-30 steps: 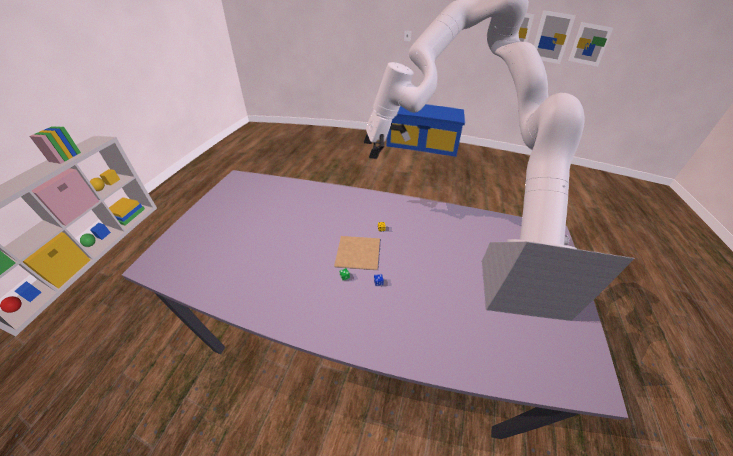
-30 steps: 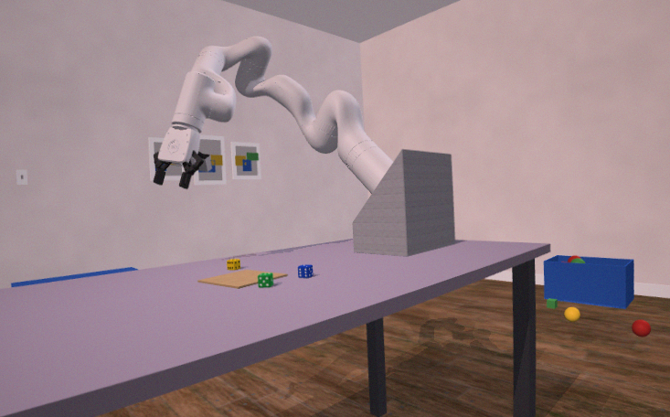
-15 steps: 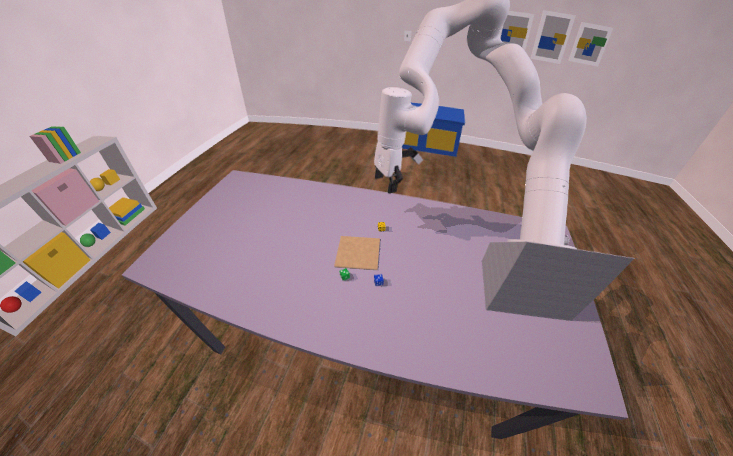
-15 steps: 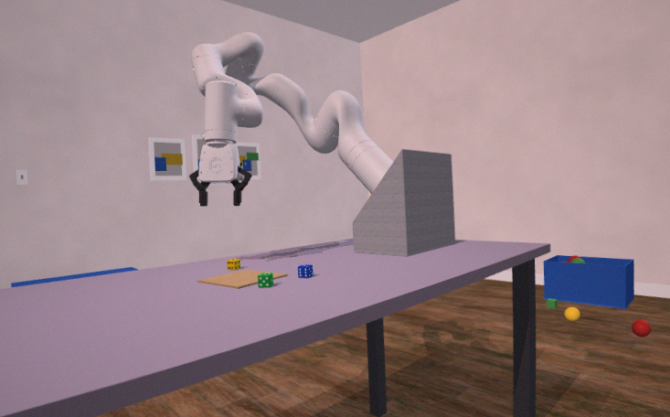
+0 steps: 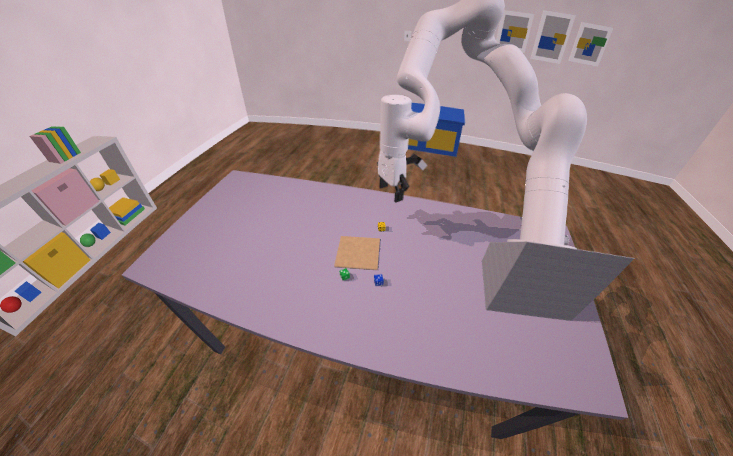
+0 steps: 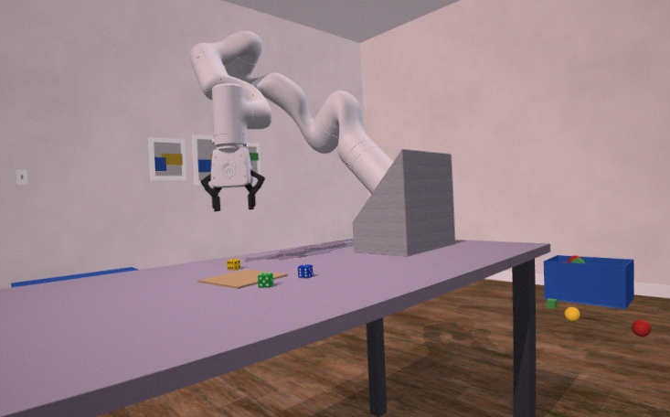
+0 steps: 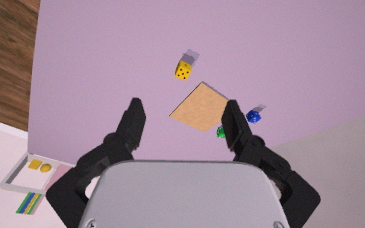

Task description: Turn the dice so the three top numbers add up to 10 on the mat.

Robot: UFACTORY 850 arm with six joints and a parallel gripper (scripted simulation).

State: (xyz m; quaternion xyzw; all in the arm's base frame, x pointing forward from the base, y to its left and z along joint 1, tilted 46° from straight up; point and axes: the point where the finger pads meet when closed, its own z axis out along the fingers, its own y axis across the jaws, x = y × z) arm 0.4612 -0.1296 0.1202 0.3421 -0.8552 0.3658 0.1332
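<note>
Hanging wide open above the counter (image 5: 278, 226) (image 6: 135, 331) (image 7: 105, 40), the claw (image 5: 408, 182) (image 6: 234, 208) (image 7: 184, 108) is partly hiding the green die (image 5: 344, 274) (image 6: 265, 280) (image 7: 221, 132) in wrist view; exterior is showing it whole.

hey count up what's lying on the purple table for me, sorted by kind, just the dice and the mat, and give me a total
Dice (yellow, green, blue): 3
Mat: 1
Total: 4
</note>
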